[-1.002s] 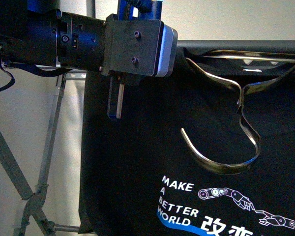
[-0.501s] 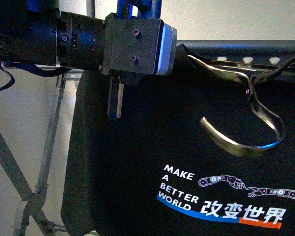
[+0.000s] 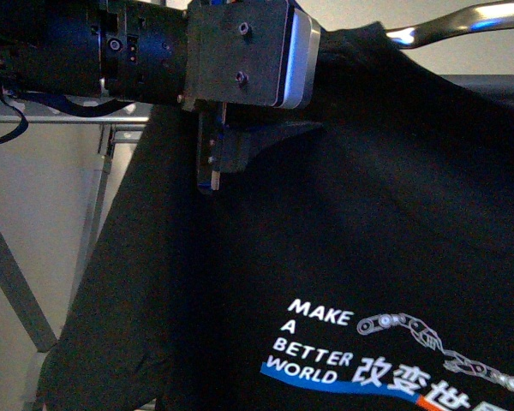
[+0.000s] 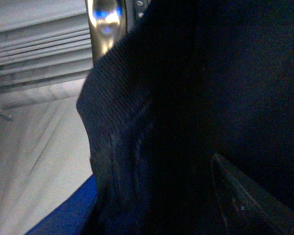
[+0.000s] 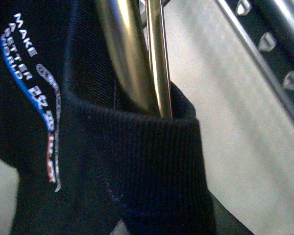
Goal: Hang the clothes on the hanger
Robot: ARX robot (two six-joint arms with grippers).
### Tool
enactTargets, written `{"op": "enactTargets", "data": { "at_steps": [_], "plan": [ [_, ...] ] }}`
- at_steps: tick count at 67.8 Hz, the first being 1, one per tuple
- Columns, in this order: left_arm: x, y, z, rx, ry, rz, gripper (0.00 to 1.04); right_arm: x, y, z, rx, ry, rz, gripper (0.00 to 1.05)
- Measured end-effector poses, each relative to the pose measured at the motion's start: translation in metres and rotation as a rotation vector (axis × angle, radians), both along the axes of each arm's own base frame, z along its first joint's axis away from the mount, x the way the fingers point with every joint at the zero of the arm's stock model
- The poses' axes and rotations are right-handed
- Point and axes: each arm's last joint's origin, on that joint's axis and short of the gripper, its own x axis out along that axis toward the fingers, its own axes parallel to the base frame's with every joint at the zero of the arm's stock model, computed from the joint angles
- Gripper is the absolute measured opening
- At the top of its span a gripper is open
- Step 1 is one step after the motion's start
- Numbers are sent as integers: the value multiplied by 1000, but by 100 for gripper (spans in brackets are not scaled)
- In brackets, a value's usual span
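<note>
One black T-shirt, judged light, limp, slip-prone. Hung in front of drying rack, collar raised on gold-coloured coat hanger. Best gripped at ribbed collar or shoulder. Left hand against cloth, spread or pinching cannot be told. Right hand unseen.

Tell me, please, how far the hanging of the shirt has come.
Done: the coat hanger sits inside the shirt collar. In hand: the shirt hangs before the rack, the left gripper at its shoulder. Left: no view shows the coat hanger hooked on a rail, so hooking and letting go remain, I think.
</note>
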Motion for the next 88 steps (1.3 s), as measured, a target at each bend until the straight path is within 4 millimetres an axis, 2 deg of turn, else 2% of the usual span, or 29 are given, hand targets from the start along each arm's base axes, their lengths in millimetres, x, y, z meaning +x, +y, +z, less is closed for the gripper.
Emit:
{"op": "enactTargets", "data": {
  "at_steps": [8, 13, 26, 43, 59, 62, 65, 68, 69, 72, 74, 78, 79, 84, 88],
  "plan": [
    [1, 1, 0, 0, 0, 6, 86, -14, -12, -15, 53, 170, -52, 7],
    [1, 3, 0, 1, -2, 13, 100, -27, -20, -30, 95, 318, -88, 7],
    [1, 3, 0, 1, -2, 13, 98, -36, -29, -44, 118, 436, -118, 7],
    [2, 3, 0, -3, 3, 35, 98, -31, -32, -38, 266, 558, -153, 7],
    [2, 3, 0, -4, 3, 46, 98, -20, -41, -51, 409, 664, -232, 7],
    [8, 16, 10, -164, 127, 273, 98, -19, -43, -51, 415, 667, -247, 7],
    [15, 34, 29, -456, 279, 518, 98, -16, -43, -51, 414, 655, -268, 7],
    [20, 56, 49, -842, 472, 663, 98, -14, -44, -50, 439, 646, -289, 7],
    [21, 60, 52, -878, 482, 682, 98, -13, -45, -49, 441, 643, -292, 7],
    [23, 72, 60, -1110, 613, 702, 98, -11, -46, -49, 463, 638, -320, 7],
    [24, 78, 64, -1188, 656, 719, 98, -9, -47, -48, 476, 637, -334, 7],
    [28, 93, 67, -1458, 828, 725, 98, -6, -47, -47, 528, 643, -377, 7],
    [28, 95, 67, -1475, 841, 734, 98, -6, -47, -47, 537, 645, -383, 7],
    [30, 107, 59, -1743, 1017, 723, 98, -1, -44, -46, 606, 667, -427, 7],
    [29, 112, 51, -1844, 1136, 600, 98, 6, -44, -45, 666, 691, -470, 7]
  ]
}}
